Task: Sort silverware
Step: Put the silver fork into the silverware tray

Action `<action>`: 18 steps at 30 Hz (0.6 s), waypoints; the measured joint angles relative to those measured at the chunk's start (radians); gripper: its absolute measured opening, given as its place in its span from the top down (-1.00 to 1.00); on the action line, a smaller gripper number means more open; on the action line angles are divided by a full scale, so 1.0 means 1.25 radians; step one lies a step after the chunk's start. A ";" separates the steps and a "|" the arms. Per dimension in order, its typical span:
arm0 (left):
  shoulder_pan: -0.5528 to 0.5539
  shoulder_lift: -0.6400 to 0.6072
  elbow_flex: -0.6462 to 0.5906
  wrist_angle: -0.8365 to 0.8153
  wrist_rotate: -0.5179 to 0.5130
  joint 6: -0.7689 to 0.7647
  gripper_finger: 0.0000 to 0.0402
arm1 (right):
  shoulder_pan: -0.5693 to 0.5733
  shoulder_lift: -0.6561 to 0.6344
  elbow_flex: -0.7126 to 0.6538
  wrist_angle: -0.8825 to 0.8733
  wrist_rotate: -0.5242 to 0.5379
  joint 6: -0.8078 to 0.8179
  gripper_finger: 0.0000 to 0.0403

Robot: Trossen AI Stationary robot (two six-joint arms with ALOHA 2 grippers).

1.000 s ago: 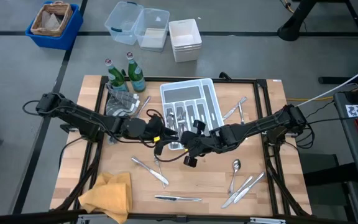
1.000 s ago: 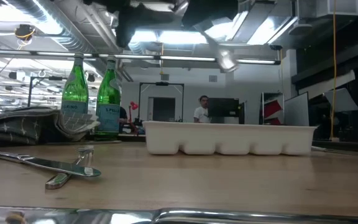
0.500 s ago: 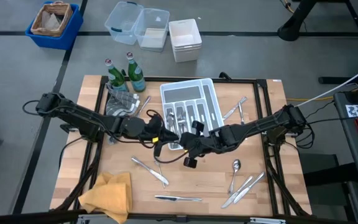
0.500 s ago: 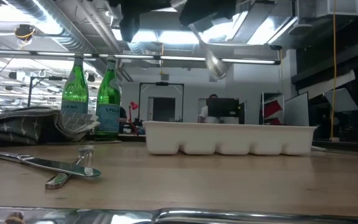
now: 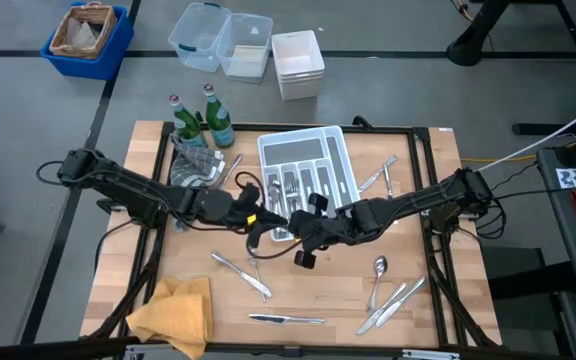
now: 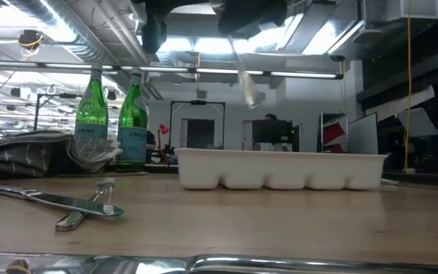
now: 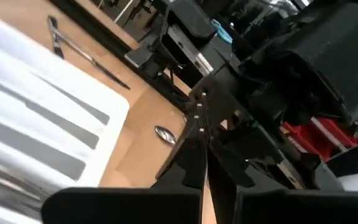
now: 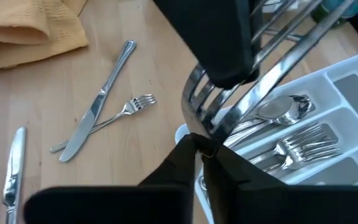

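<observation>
Left pincer (image 5: 256,214): clamped tight on a fork (image 8: 272,59), as I read it from the right wrist view; it hangs above the bench (image 5: 448,300), just off the near end of the white tray (image 5: 340,150).
Right pincer (image 5: 298,236): nose to nose with the left one, its tip at the fork's tines; I cannot tell whether it grips or has let go.
Fork: lifted clear of the bench, slung between the two pincers; in the low view its head hangs down over the tray.
Step, my guess: a hand-over from one pincer to the other, then the drop into the fork slot.
Tray contents: forks (image 8: 303,146) and a spoon (image 8: 281,109) lie in the compartments just beyond the right pincer.
Left to sort: a spoon (image 5: 378,268) on the bench a little beyond the right pincer's outer side; a knife (image 5: 286,319) well in front of both; a crossed fork and knife (image 5: 240,272) near the left pincer.
Handling: light, stiff, polished steel; I expect it to slip and swing if pinched at one end; it won't break but will clatter.
Where I'd hold: across the flat of the handle near the neck, so the balance sits close to the pincer; I'd release it low over the slot.
</observation>
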 joint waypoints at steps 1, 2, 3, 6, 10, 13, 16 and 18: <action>0.000 0.000 0.000 -0.009 -0.001 -0.014 1.00 | 0.000 0.000 0.000 0.000 -0.004 0.011 0.78; 0.000 0.001 -0.002 -0.019 -0.004 -0.029 1.00 | 0.000 0.000 0.000 0.000 -0.005 0.023 0.72; 0.000 0.002 -0.003 -0.024 -0.004 -0.047 1.00 | 0.000 0.000 0.000 0.000 -0.006 0.037 0.65; 0.002 0.003 -0.003 -0.037 -0.008 -0.091 1.00 | 0.000 0.000 0.000 0.000 -0.012 0.071 0.43; 0.003 0.002 -0.003 -0.100 -0.034 -0.156 1.00 | 0.001 0.000 0.000 0.000 -0.028 0.116 0.24; 0.003 0.002 -0.003 -0.151 -0.089 -0.210 1.00 | 0.001 0.000 0.000 0.000 -0.033 0.164 0.19; 0.002 0.002 -0.003 -0.167 -0.146 -0.263 1.00 | 0.001 0.000 0.000 -0.002 -0.012 0.199 0.19; 0.002 0.002 -0.003 -0.163 -0.180 -0.285 1.00 | 0.001 0.000 0.000 -0.002 0.033 0.211 0.20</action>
